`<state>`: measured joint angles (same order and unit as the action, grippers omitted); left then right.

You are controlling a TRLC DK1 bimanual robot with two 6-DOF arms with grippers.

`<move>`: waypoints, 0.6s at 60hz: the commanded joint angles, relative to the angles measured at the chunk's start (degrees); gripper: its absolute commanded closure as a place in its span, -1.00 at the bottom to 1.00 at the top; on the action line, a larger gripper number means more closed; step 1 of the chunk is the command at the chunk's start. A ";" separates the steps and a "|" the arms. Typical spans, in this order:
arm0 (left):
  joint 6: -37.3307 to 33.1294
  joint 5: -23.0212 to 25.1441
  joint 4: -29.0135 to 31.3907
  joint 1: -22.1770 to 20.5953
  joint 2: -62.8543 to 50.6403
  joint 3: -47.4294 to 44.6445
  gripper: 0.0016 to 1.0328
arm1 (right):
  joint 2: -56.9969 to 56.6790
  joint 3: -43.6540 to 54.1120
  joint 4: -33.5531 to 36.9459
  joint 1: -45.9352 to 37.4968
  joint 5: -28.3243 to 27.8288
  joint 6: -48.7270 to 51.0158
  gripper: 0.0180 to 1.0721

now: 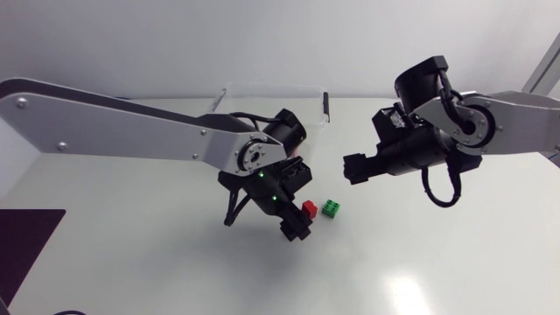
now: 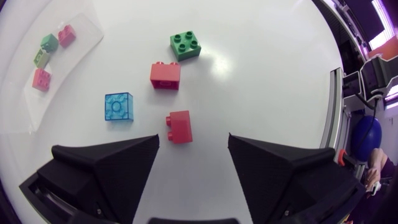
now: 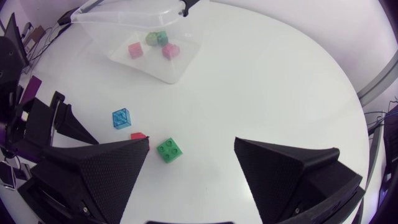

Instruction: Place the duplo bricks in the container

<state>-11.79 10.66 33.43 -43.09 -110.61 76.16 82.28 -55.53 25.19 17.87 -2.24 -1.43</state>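
Clear plastic container at the far side of the white surface, partly behind the left arm in the head view. Inside it, four stowed bricks close together: two pink, one green, one pale olive.

Four more duplo bricks loose on the surface, well apart from the container: a green brick, a farther red brick just beside it, a translucent blue brick off to one side, and a nearer red brick tipped over with its studs pointing sideways. All four close to one another, none touching.

Left gripper low over this group, fingers spread wide, clamped on nothing. Nearer red brick just ahead of the gap between the fingers, closer to one of them, in contact with neither. Blue brick ahead of that same finger's tip. Farther red brick and green brick in line beyond the nearer one.

Right gripper up in the air to the right of the loose bricks, fingers likewise wide apart and empty. Green brick down on the surface below it, seen between its fingers and nearer to one of them; left gripper's black fingers beside the blue brick in that same view.
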 commanded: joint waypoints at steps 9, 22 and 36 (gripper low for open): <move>0.81 -2.92 4.36 -0.94 -6.99 6.37 -0.44 | -0.81 4.55 -2.07 -1.17 -1.36 1.61 -0.88; 0.72 -4.42 6.38 -0.77 -10.24 9.97 -0.40 | 0.95 7.54 -5.50 -1.87 -3.65 4.60 -0.88; 0.72 -4.77 10.25 -0.94 -13.76 13.31 0.08 | 6.75 8.68 -9.37 -1.70 -5.58 10.92 -0.88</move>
<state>-11.77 6.11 41.89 -43.79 -121.91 87.42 86.35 -48.62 17.08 16.38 -7.40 6.28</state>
